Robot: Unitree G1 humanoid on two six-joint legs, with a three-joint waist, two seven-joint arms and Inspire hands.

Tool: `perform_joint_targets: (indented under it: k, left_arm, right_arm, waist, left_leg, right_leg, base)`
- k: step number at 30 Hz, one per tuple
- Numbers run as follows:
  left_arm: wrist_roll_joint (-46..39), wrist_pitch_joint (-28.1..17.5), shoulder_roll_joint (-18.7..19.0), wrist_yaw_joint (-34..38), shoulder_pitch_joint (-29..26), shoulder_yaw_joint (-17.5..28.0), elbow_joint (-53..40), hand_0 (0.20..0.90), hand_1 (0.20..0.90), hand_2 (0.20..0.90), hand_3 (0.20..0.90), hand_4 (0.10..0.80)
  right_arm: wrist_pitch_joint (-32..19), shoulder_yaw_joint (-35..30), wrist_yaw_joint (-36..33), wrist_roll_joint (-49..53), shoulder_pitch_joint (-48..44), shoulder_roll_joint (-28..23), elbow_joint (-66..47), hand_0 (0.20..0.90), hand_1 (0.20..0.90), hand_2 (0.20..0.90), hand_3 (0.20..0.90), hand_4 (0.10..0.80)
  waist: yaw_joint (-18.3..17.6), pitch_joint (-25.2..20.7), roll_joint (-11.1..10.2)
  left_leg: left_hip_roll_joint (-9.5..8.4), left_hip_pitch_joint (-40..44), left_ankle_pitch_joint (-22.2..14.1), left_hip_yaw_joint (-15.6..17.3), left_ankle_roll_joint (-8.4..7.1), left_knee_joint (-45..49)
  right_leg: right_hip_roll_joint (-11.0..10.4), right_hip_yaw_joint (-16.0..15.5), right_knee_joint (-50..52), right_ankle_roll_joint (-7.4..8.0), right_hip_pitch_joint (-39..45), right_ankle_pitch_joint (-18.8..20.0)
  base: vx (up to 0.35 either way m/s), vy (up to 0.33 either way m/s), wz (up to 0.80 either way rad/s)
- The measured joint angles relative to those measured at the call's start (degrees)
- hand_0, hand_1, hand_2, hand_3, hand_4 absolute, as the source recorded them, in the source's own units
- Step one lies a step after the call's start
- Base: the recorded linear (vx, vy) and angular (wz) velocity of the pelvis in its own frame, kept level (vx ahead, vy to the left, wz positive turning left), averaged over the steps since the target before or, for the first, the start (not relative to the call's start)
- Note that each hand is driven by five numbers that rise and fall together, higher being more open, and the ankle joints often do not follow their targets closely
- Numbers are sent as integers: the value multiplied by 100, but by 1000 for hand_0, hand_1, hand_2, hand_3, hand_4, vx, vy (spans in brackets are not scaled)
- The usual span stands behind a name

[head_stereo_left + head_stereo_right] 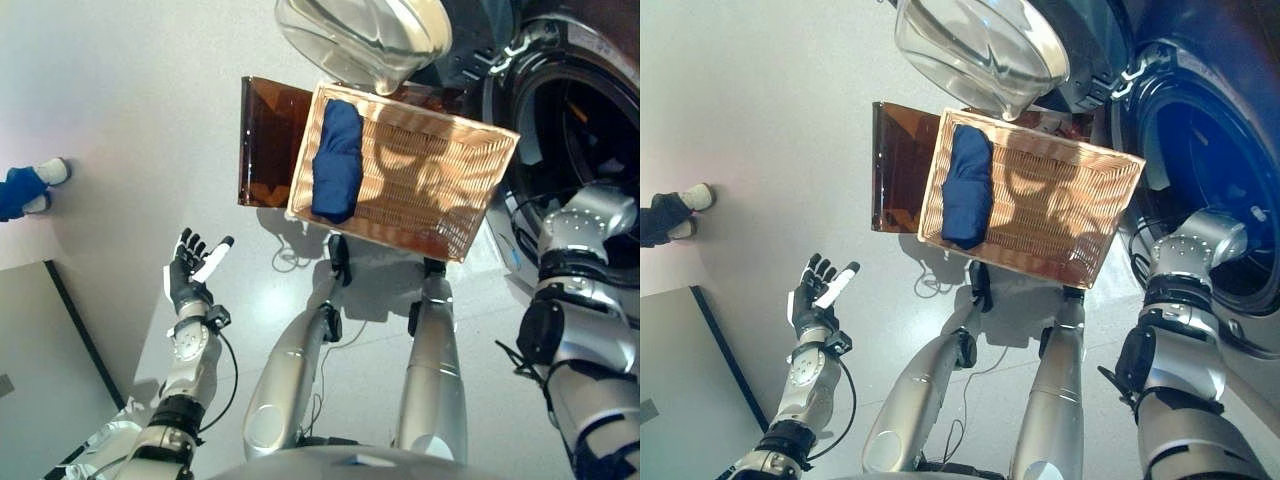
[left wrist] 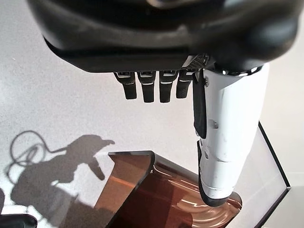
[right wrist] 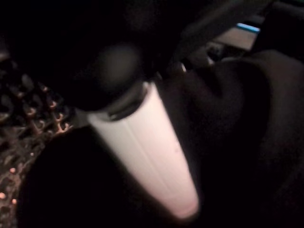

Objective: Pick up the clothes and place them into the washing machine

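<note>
A folded blue garment (image 1: 337, 160) lies at the left end of a wicker basket (image 1: 440, 195) standing on a brown see-through stand in front of me. To its right is the washing machine (image 1: 572, 120), with its clear door (image 1: 365, 40) swung open above the basket. My right arm reaches into the drum, so the head views hide that hand. In the right wrist view its white-covered thumb (image 3: 147, 152) shows against dark cloth (image 3: 247, 123) and the perforated drum wall (image 3: 23, 123). My left hand (image 1: 188, 275) is raised at the lower left, fingers (image 2: 152, 88) straight and holding nothing.
The brown see-through stand under the basket sticks out at its left side. A person's blue-clad foot (image 1: 30, 188) is at the far left. A grey panel (image 1: 40, 370) with a dark edge lies at the lower left.
</note>
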Motion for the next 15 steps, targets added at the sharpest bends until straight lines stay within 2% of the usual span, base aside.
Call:
perform_joint_targets:
  k: [3, 6, 11, 15]
  left_arm:
    - [-32, 0, 5, -27, 1, -157, -10, 900, 900, 900, 900, 800]
    - [-41, -2, 5, -67, 1, -167, -27, 900, 900, 900, 900, 800]
    - [-69, -10, 11, -67, 44, -171, -54, 900, 900, 900, 900, 800]
    - [-69, -26, 12, -67, 48, -188, -72, 900, 900, 900, 900, 800]
  right_arm:
    - [1, -46, -131, -127, -51, -115, 9, 200, 200, 200, 200, 300]
    - [6, -45, -240, -163, -146, -324, 201, 200, 200, 200, 200, 300]
    - [23, -64, -387, -355, -264, -615, 292, 200, 200, 200, 200, 300]
    - [23, -103, -491, -367, -270, -665, 298, 200, 200, 200, 200, 300]
  waist:
    - [51, -34, 56]
    - [124, -52, 85]
    - [127, -57, 112]
    - [120, -54, 120]
  left_leg:
    - [-11, 0, -5, 15, 3, -2]
    - [-12, -8, -8, 35, 4, -12]
    - [-26, -156, -12, 71, 22, -9]
    - [-23, -163, -1, 67, 44, -11]
  right_leg:
    - [-9, 19, -3, 2, -5, 1]
    - [-7, 40, -5, -20, -29, -14]
    - [-7, 80, 12, 38, -206, 3]
    - [-2, 79, 6, 40, -211, 5]
  base:
    - [0, 0, 0]
    - [0, -2, -1]
    - [0, 0, 0]
    - [0, 0, 0]
